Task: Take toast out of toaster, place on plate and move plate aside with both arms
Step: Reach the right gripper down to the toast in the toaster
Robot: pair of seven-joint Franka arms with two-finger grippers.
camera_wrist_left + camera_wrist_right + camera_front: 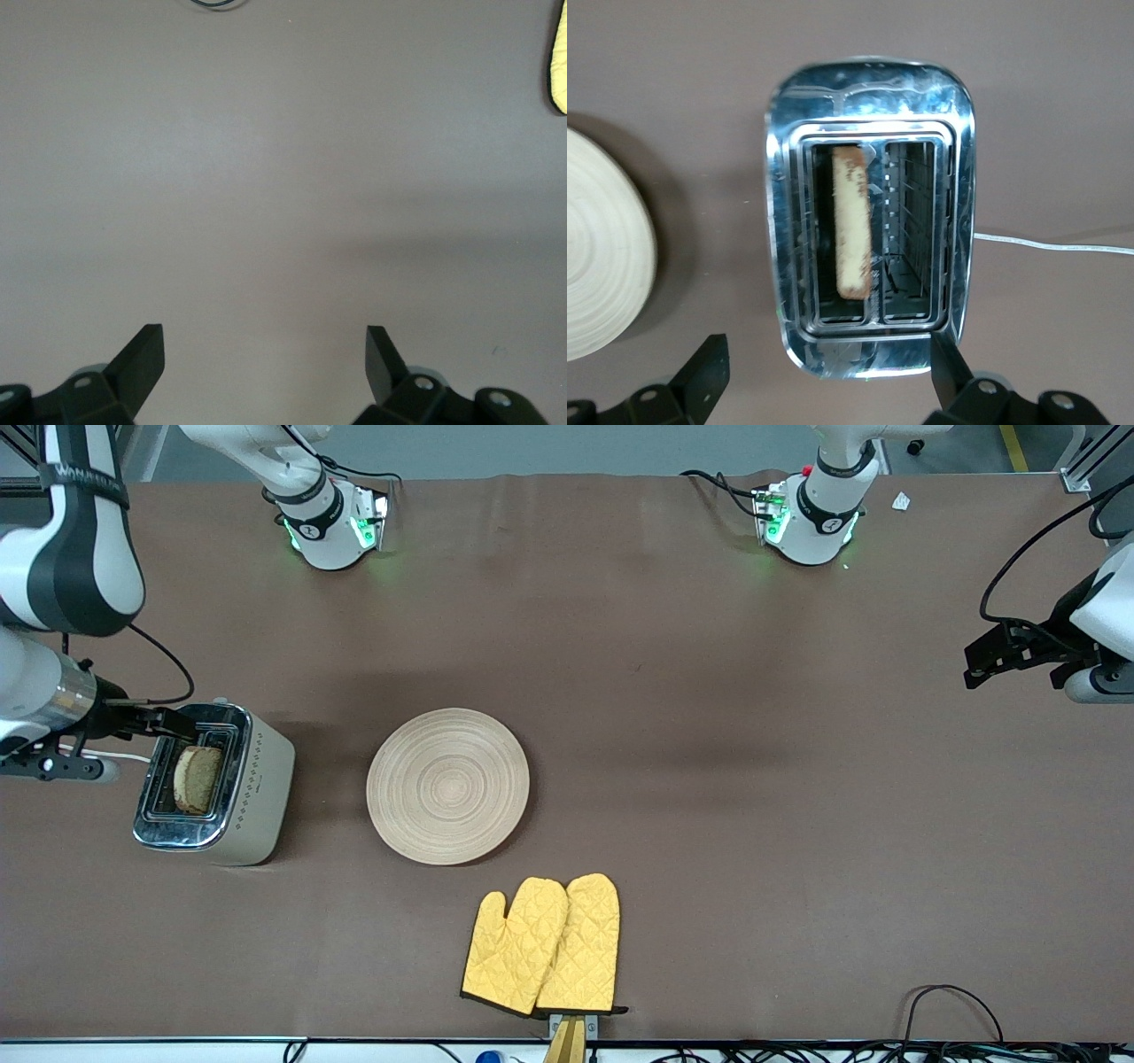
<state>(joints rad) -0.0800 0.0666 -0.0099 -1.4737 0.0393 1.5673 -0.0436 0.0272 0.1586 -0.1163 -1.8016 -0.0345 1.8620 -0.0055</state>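
- Two arms are mine: the right arm comes in at its own end of the table, and its forearm runs level toward the toaster [213, 784].
- My right gripper [833, 372] hangs over the toaster's top, pointing straight down, fingers spread wide with nothing between them; one fingertip [709, 359] lies over bare table, the other over the toaster's chrome rim.
- In the front view the same gripper [168, 724] shows over the toaster's edge that is farther from the front camera.
- Standing on edge in one of the toaster's two slots is the toast [197, 779], its crust poking above the slot; the second slot holds nothing.
- Beside the toaster, toward the left arm's end, the plate [448, 786] lies flat on the table [753, 779], apart from the toaster.
- A pair of yellow oven mitts [542, 945] lies nearer the front camera than the plate, one overlapping the other.
- My left arm waits at its own end of the table, its left gripper [264, 363] up in the air over bare table, fingers wide apart and holding nothing.
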